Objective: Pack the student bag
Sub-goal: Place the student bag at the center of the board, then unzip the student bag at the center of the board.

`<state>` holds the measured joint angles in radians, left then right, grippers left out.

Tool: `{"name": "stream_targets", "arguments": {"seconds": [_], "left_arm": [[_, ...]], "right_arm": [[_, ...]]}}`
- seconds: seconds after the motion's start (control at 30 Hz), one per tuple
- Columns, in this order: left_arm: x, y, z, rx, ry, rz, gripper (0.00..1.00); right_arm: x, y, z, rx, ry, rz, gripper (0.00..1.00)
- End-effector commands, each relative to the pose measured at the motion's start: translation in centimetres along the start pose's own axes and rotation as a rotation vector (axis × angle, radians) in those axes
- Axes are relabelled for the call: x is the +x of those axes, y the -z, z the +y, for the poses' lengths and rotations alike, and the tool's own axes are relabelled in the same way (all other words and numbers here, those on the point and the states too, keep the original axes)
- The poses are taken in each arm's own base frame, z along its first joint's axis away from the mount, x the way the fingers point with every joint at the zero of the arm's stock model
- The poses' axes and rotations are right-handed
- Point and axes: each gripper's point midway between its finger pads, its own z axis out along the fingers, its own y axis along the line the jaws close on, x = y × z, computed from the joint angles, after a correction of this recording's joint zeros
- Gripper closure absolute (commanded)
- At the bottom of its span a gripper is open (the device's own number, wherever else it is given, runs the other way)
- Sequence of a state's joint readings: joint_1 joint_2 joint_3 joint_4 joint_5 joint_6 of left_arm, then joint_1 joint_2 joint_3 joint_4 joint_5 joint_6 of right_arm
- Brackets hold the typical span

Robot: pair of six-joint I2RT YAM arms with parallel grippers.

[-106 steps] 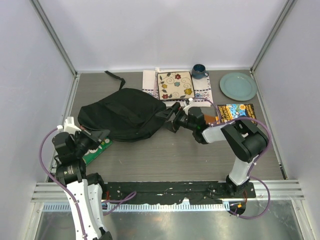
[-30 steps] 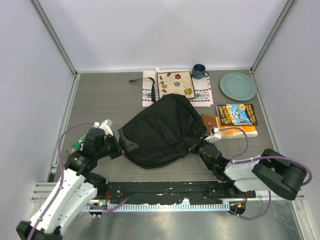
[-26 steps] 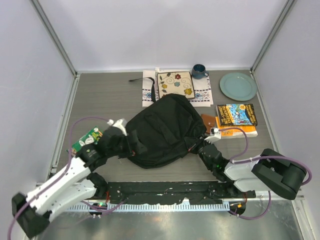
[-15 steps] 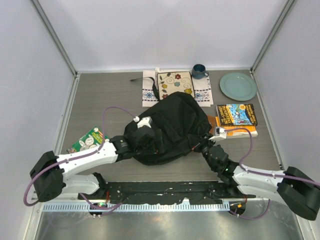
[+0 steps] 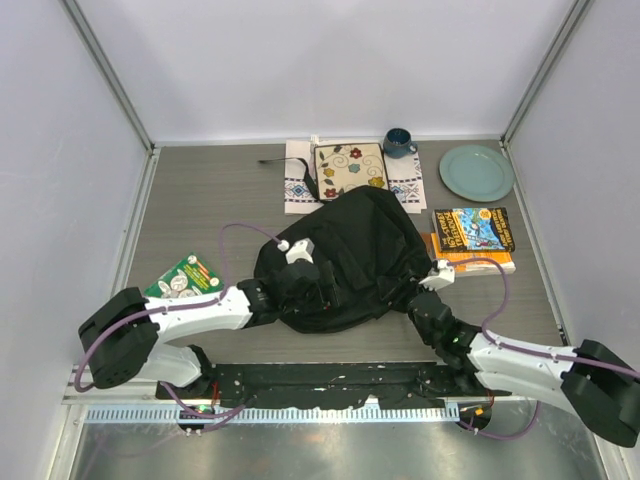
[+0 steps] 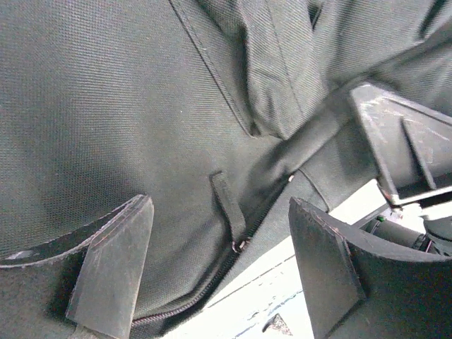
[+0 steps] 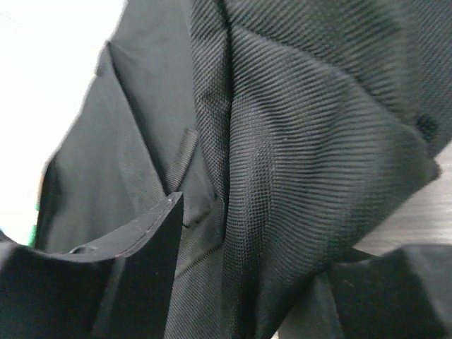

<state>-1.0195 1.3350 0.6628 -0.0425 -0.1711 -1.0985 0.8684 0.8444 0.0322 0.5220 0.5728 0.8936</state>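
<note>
The student bag point(image 5: 355, 250), a big black fabric backpack, lies in the middle of the table. My left gripper point(image 5: 312, 283) rests over its near left side. In the left wrist view that gripper point(image 6: 219, 265) is open, with the bag's zipper pull tab point(image 6: 229, 208) lying between the fingers and untouched. My right gripper point(image 5: 413, 296) is at the bag's near right edge. Its jaws point(image 7: 265, 282) stand apart in the right wrist view, and a loose fold of mesh fabric point(image 7: 296, 176) bulges between the fingers without being pinched.
A green booklet point(image 5: 183, 278) lies left of the bag. Two stacked books point(image 5: 472, 232) sit to its right. At the back are a floral notebook point(image 5: 350, 170) on a patterned cloth point(image 5: 297, 180), a blue mug point(image 5: 398, 142) and a green plate point(image 5: 476, 172).
My left arm has swung right from beside the bag onto its near side. The right jaws have parted from shut. The bag has shifted far to the right.
</note>
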Motion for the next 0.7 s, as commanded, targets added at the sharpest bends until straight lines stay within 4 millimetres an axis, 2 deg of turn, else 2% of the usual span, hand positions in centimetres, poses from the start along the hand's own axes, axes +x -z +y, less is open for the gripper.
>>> {"name": "stream_targets", "arguments": {"seconds": [0.0,0.03,0.1,0.13,0.2,0.23,0.27,0.33,0.4,0.53,0.67], "left_arm": [[-0.1,-0.7,-2.2,0.089,0.032,-0.017,0.2],[0.0,-0.7,-2.2,0.088,0.033,-0.013,0.2],[0.2,-0.9,-1.9,0.084,0.033,-0.01,0.2],[0.3,-0.9,-1.8,0.084,0.037,-0.011,0.2],[0.6,-1.0,-1.3,0.077,0.037,-0.01,0.23],[0.7,-1.1,-1.2,0.073,0.037,-0.006,0.23],[0.9,-1.2,-1.0,0.072,0.037,-0.002,0.24],[1.3,-1.4,-0.7,0.062,0.035,0.008,0.25],[1.7,-1.5,-0.4,0.055,0.031,0.016,0.25],[2.2,-1.6,-0.1,0.046,0.027,0.023,0.27],[2.8,-1.6,-0.2,0.047,0.019,0.039,0.3]], "right_arm": [[4.4,1.6,-6.2,0.129,0.025,0.124,0.4],[4.9,1.7,-6.4,0.144,0.024,0.148,0.33],[5.3,1.7,-5.0,0.111,-0.031,0.19,0.3],[5.9,2.0,-5.4,0.137,-0.031,0.223,0.27],[5.7,2.1,-4.0,0.113,-0.069,0.245,0.25],[6.5,2.7,-5.4,0.17,-0.068,0.28,0.23],[5.7,2.4,-3.9,0.153,-0.092,0.271,0.21],[5.7,3.1,-3.9,0.167,-0.109,0.296,0.18],[5.7,3.4,-3.5,0.17,-0.15,0.31,0.17],[6.9,4.4,-2.9,0.154,-0.227,0.389,0.16],[7.3,4.5,-2.2,0.132,-0.268,0.412,0.17]]}}
